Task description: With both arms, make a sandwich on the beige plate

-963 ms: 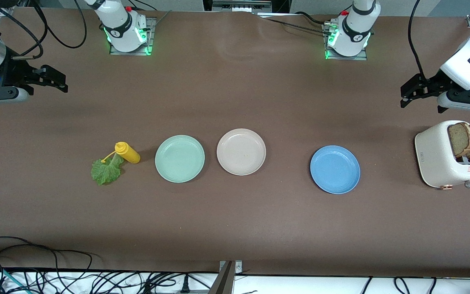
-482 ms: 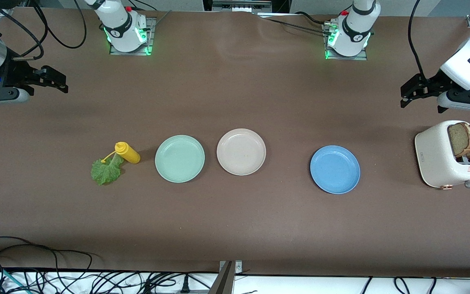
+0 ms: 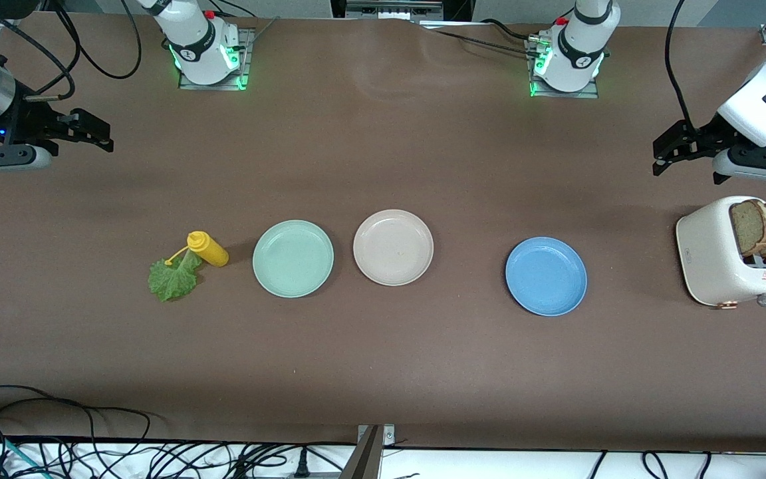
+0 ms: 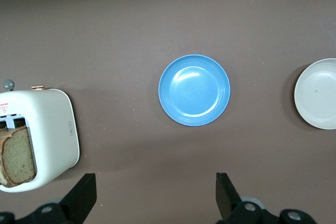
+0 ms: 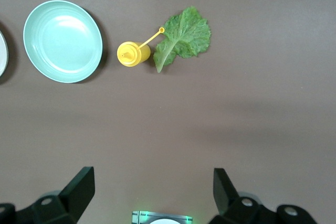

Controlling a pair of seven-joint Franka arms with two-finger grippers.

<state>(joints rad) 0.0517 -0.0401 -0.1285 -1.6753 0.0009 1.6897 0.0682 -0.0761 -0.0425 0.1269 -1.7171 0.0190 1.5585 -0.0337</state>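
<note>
The beige plate [image 3: 393,247] lies bare in the middle of the table; its edge also shows in the left wrist view [image 4: 317,94]. Two brown bread slices [image 3: 763,227] [image 4: 18,156] stand upright in a white toaster [image 3: 712,256] at the left arm's end. A green lettuce leaf [image 3: 173,279] [image 5: 186,38] lies flat toward the right arm's end. My left gripper [image 3: 661,154] [image 4: 156,184] hangs open over bare table beside the toaster. My right gripper [image 3: 100,133] [image 5: 154,179] hangs open over bare table at the right arm's end. Both hold nothing.
A yellow squeeze bottle [image 3: 209,248] [image 5: 134,54] lies touching the lettuce. A mint green plate [image 3: 292,258] [image 5: 63,41] sits beside the beige plate, and a blue plate [image 3: 546,275] [image 4: 194,89] lies toward the toaster. Cables run along the table edge nearest the front camera.
The right arm has shifted very slightly. Nothing on the table has moved.
</note>
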